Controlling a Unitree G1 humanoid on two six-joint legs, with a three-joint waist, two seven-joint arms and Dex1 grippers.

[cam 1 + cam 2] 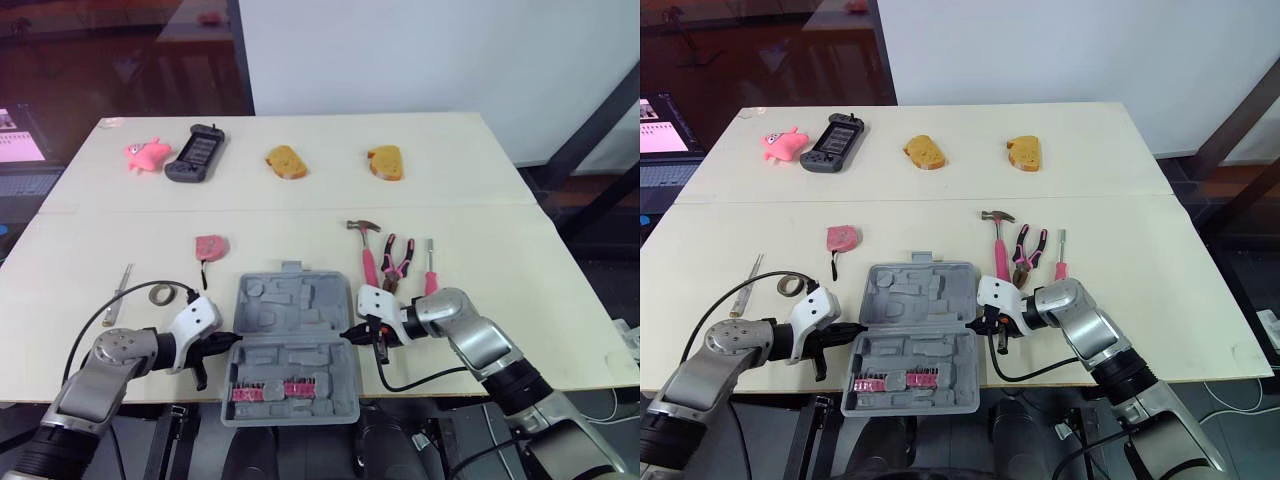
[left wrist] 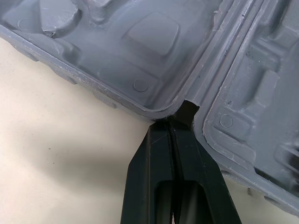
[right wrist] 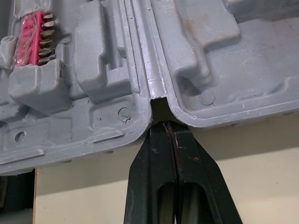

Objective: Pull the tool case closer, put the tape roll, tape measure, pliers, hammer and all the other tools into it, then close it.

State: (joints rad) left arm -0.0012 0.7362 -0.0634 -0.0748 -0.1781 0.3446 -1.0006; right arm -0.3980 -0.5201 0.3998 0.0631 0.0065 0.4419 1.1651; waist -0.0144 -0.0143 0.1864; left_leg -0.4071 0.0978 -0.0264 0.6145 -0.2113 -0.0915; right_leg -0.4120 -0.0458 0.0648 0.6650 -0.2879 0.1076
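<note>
The grey plastic tool case lies open and flat at the near edge of the tabletop. Its near half holds pink bit strips and overhangs that edge. At 1 o'clock from the case lie the pink-handled hammer, head pointing away, and the pliers. A pink-handled screwdriver lies beside them toward 2 o'clock. The pink tape measure sits at 11 o'clock and the tape roll at 10 o'clock, with a slim metal tool just beyond the roll.

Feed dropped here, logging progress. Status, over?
Left gripper and right gripper shut, tips at hinge ends of tool case. Case open, near half overhanging table edge. Hammer, pliers, tape measure, tape roll outside it. Nothing blocking the case.
</note>
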